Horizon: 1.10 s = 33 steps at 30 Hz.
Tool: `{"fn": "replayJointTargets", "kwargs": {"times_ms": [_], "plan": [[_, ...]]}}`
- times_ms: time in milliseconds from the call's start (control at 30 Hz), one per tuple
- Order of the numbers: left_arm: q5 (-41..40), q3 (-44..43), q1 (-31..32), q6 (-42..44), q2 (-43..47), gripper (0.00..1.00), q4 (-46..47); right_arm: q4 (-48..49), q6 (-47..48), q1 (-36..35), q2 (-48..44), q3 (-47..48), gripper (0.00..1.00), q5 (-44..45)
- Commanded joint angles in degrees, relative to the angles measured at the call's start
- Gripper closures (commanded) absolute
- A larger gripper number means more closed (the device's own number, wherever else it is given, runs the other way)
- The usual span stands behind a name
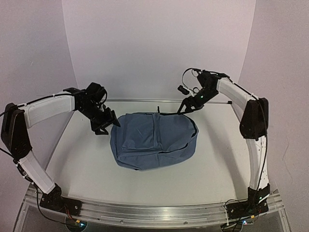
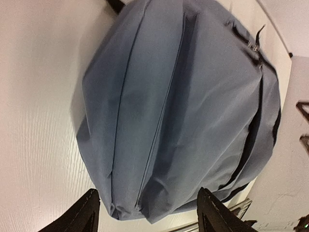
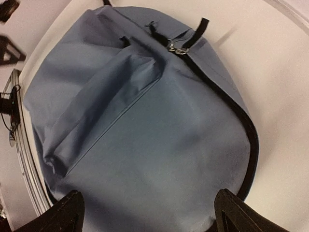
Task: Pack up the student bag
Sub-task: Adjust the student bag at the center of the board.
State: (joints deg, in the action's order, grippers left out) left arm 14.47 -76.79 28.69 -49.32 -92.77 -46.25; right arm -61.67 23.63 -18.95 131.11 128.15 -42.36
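The bag (image 1: pixel 153 140) lies flat in the middle of the top view, on the white table (image 1: pixel 212 169), with its rounded top toward the right of the frame. It is zipped shut. Its front pocket (image 1: pixel 140 135) faces up, and a dark zipper (image 3: pixel 244 121) runs round the domed edge. In the right wrist view two metal zipper pulls (image 3: pixel 176 47) sit together at the upper middle of the frame, with a short black strap (image 3: pixel 199 30) just beside them.

The left gripper (image 1: pixel 102 126) hangs at the bag's left edge in the top view, near the fabric. Whether it touches cannot be told. Its jaws are partly open and hold nothing. In the left wrist view its two dark fingers (image 2: pixel 82 212) stand at the lower edge of the frame, well apart, and the bag fills the frame above them.

The right gripper (image 1: pixel 185 108) is at the bag's upper right edge in the top view, close to the zipper line. It too is released. In the right wrist view its fingers (image 3: pixel 63 212) sit in the lower corners of the frame with the blue fabric between them, and nothing is grasped. Contact with the bag cannot be told here either.

An aluminium rail (image 1: pixel 154 210) carrying both arm bases crosses the bottom of the top view.
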Motion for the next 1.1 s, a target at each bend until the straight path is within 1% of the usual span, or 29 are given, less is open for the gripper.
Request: {"fn": "replayJointTargets", "kwargs": {"times_ms": [0,67,167,233,300,367,433,500,600,667,733,767,833,933,1000,1067], "plan": [[-2.3,8.9,5.6,-9.4,3.6,0.32,5.0,2.9,-9.0,-0.3,7.0,8.4,0.07,-0.1],[-2.3,11.3,7.0,-11.6,4.1,0.33,6.5,4.5,-9.6,-0.3,8.5,8.2,0.09,0.6],[-1.5,12.7,7.5,-12.6,2.9,0.35,9.1,5.4,-8.7,-0.2,8.7,5.1,0.13,1.1],[-0.7,11.5,7.5,-11.2,-0.4,0.38,10.4,5.4,-7.3,-0.3,6.8,0.2,0.17,0.4],[0.2,8.1,7.5,-9.0,-4.5,0.42,11.0,5.4,-5.4,-0.2,3.2,-7.3,0.20,-0.9],[0.7,2.9,7.4,-5.9,-10.0,0.46,10.6,5.5,-3.4,-0.3,-0.9,-15.1,0.23,-2.3],[1.3,-3.6,7.4,-2.0,-16.3,0.49,9.1,5.4,-1.9,-0.2,-4.7,-22.5,0.26,-3.5],[1.2,-12.4,7.1,1.5,-22.1,0.51,5.7,5.4,-0.6,-0.3,-9.5,-30.6,0.29,-4.7],[-0.3,-24.5,5.0,6.1,-30.5,0.54,-0.2,4.8,1.3,-1.1,-16.0,-40.4,0.31,-6.9],[-2.1,-31.3,2.5,7.5,-33.7,0.54,-3.3,3.6,3.4,-2.7,-20.6,-46.0,0.31,-7.7],[-2.5,-36.5,-0.8,8.0,-35.8,0.50,-3.9,2.2,5.7,-4.9,-25.1,-49.9,0.30,-7.8],[-1.9,-37.8,-2.5,7.8,-36.1,0.48,-3.4,1.7,6.6,-5.8,-27.1,-51.3,0.29,-8.1],[-1.0,-39.5,-5.5,7.7,-36.0,0.43,-2.3,0.5,7.5,-6.9,-31.2,-51.3,0.26,-9.5],[-0.2,-40.5,-6.7,9.4,-34.1,0.38,-2.1,-0.1,6.6,-6.8,-34.8,-47.4,0.20,-9.2],[1.4,-37.8,-6.4,9.7,-31.6,0.37,-1.5,0.2,5.1,-5.3,-35.5,-43.3,0.16,-7.7],[2.4,-31.8,-5.1,9.0,-27.7,0.36,0.5,0.5,2.5,-2.0,-33.3,-38.8,0.14,-7.9]]}}
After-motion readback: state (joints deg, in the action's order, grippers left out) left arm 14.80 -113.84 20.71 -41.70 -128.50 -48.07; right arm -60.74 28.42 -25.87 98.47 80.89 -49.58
